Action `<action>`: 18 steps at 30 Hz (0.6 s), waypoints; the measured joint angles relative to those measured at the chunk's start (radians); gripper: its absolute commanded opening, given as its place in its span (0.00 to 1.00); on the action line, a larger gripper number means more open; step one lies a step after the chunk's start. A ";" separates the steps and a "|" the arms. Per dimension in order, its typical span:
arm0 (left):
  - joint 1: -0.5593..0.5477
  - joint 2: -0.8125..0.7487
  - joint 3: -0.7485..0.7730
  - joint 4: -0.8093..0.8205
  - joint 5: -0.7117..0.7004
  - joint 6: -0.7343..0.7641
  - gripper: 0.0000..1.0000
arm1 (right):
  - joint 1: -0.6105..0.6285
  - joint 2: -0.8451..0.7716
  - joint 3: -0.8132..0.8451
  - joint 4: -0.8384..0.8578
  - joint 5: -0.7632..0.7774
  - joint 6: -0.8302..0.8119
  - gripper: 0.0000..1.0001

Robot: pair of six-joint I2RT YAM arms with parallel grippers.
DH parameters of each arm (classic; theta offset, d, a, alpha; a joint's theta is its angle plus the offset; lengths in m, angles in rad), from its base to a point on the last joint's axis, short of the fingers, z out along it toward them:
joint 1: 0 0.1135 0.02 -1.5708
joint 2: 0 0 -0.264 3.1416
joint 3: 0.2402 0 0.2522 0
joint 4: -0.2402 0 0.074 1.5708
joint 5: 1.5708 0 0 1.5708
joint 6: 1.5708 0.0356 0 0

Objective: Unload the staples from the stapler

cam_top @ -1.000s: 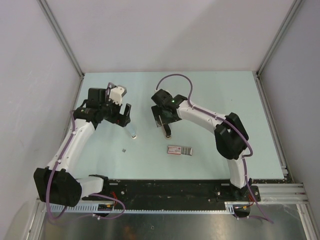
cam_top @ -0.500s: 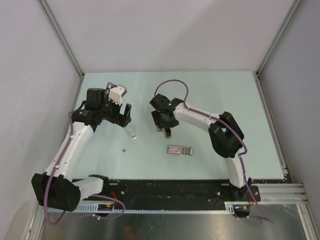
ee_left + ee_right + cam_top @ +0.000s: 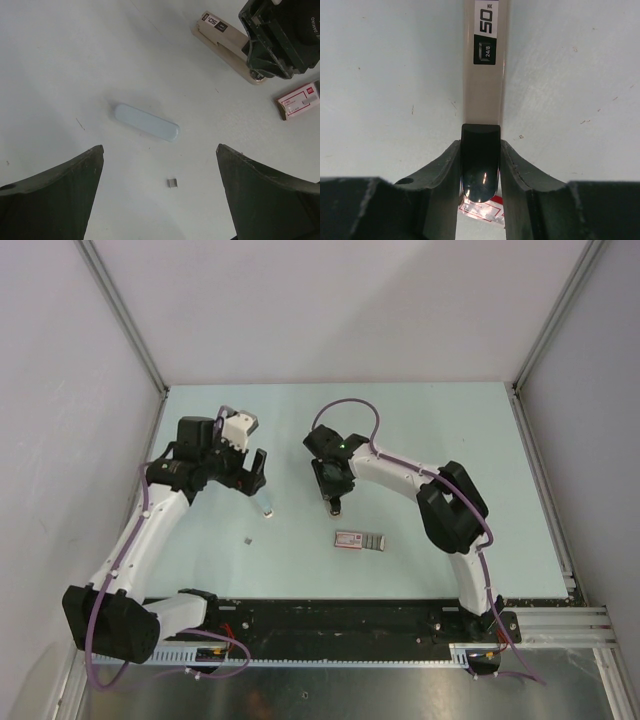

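Counter (image 3: 450,440), pale green, with both arms reaching over its middle. Right arm (image 3: 400,472) has shifted slightly within the last second, while left arm (image 3: 150,525) has barely moved.

Right hand (image 3: 480,147), wide a moment ago, has drawn in. It now clasps the black end of the stapler (image 3: 485,75), with a finger pressed to each side as far as the wrist view shows. Left hand (image 3: 160,149) hangs wide and holds nothing, over the counter to the left of the stapler.

The stapler lies flat near the middle of the counter, its pale labelled body pointing away from the right hand. Just near of it and slightly right sits a small box (image 3: 358,541) with a red-and-white label. Left of the stapler, and apart from it, lies a pale rounded strip (image 3: 146,122); what it is cannot be told. Nearer and further left, a tiny grey bit rests alone, probably a few staples (image 3: 172,183).

The closing grip suggests the stapler is being secured for holding or lifting. Whether staples remain inside is hidden, so the unloading cannot be judged complete.
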 measured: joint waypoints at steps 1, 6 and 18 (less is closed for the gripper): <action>-0.002 0.000 0.000 0.000 0.000 0.000 0.99 | 0.000 0.000 0.000 0.000 0.000 0.000 0.32; -0.009 0.000 0.000 0.000 0.000 0.000 1.00 | 0.000 0.002 0.000 0.000 -0.004 0.000 0.44; -0.012 -0.002 0.000 0.000 0.000 0.002 0.99 | 0.006 0.044 -0.003 0.000 -0.007 0.013 0.18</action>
